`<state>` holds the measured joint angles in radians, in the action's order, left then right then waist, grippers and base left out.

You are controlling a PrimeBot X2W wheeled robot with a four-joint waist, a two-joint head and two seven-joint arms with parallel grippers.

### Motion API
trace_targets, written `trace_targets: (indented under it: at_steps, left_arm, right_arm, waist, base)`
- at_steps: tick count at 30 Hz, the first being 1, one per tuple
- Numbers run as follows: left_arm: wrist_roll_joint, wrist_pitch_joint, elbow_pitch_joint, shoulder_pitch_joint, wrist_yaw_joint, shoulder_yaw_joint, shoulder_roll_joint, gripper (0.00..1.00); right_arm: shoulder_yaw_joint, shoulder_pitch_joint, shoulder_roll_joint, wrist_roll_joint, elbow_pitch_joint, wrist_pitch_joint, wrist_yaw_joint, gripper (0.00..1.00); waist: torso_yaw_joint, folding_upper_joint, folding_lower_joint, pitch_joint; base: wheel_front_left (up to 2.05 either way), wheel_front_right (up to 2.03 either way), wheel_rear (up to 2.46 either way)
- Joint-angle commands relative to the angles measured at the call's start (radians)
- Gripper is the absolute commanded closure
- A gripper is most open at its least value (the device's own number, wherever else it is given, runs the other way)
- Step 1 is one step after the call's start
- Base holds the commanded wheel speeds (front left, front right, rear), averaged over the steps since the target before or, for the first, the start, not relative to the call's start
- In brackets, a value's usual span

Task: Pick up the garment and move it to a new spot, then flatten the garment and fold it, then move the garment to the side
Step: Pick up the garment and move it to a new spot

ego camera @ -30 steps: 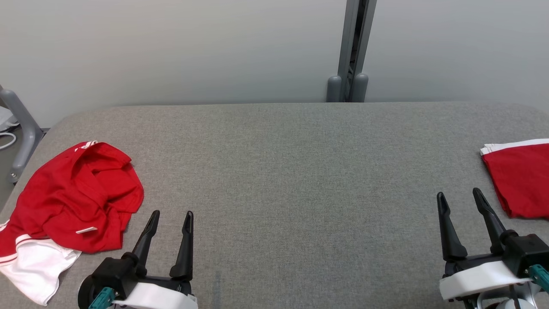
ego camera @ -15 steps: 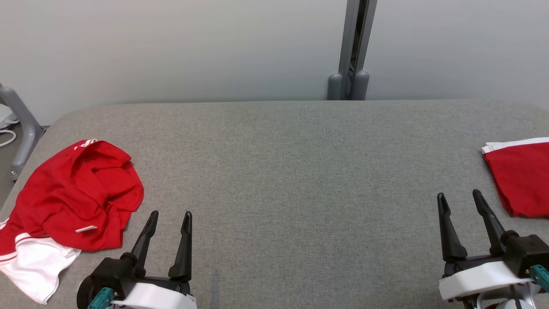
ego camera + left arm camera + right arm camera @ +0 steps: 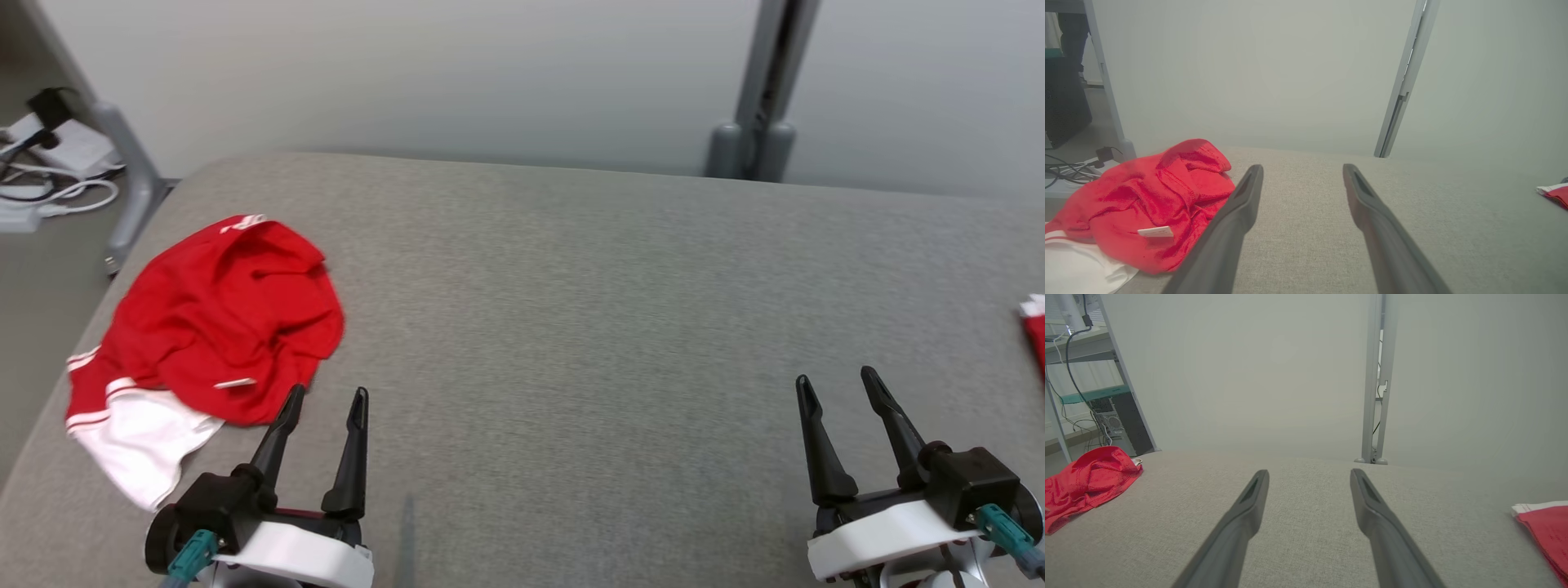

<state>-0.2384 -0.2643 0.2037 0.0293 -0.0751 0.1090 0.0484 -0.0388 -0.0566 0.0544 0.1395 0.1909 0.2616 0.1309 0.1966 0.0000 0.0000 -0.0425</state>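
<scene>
**A:** What just changed?

**B:** My head camera swung left. The whole picture shifted, but nothing on the tabletop (image 3: 571, 286) moved. The crumpled red-and-white garment (image 3: 216, 318) now sits fuller in the head view, along the tabletop's left edge. The folded red piece (image 3: 1035, 322) at the right edge has almost slipped out of the picture.

**A:** And the grippers?

**B:** The left gripper (image 3: 327, 394) has its fingers spread and holds nothing. Its tips are just beside the garment's near hem, but up in the air, and neither one brushes the cloth. The right gripper (image 3: 835, 377) is spread and empty too, well apart from the garment.

**A:** So where are we?

**B:** Right at the start, I'd say, with the garment not yet picked up. The turn looks like lining up a left-arm reach.
</scene>
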Motion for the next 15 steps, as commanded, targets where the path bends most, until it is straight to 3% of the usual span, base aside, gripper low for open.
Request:
trace_targets:
  at_steps: [1, 15]
  left_arm:
    - [0.006, 0.0, -0.004, 0.014, -0.003, -0.01, 0.005, 0.0]
    - [0.046, 0.0, -0.012, -0.017, -0.005, -0.077, 0.004, 0.0]
  right_arm:
    - [-0.003, -0.005, 0.003, 0.003, 0.004, 0.004, -0.001, 0.0]
    - [-0.108, 0.006, 0.021, 0.049, 0.005, 0.004, -0.001, 0.0]
  waist:
    - [0.063, 0.0, 0.0, 0.003]
    - [0.299, 0.0, 0.0, 0.056]
  base:
    - [0.0, 0.0, 0.0]
    - [0.0, 0.0, 0.0]
